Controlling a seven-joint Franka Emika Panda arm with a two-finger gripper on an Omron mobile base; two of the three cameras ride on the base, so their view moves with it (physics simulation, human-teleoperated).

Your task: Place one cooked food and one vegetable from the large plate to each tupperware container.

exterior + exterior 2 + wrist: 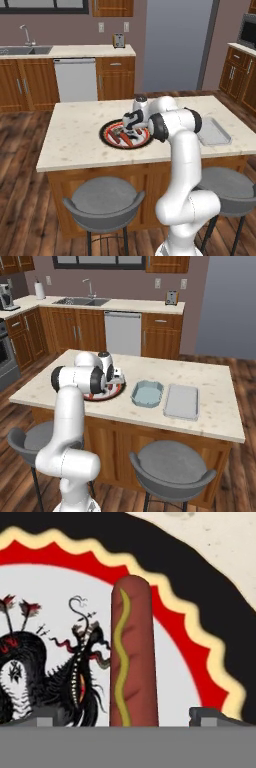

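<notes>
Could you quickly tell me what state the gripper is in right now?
Gripper: open, fingertips either side of the hot dog on the large plate, not yet closed on it.

1 plate (109, 131), big round one w/ black rim, red ring, white centre. On it: 1 hot dog (133, 654) w/ mustard squiggle seen close in hand view; a few more reddish/orange food bits (122, 137) in left base view, too small to count properly.

2 plastic tubs on the island: 1 deeper w/ cut corners (147, 393), 1 flat rectangular (182, 401).

2 grey stools (173, 464) (37, 440) at the near side.

1 island counter (215, 381). 1 sink faucet (89, 283). 1 toaster (171, 297). 1 dishwasher (122, 332). 1 paper towel roll (39, 290). 1 coffee maker (6, 297).
</notes>
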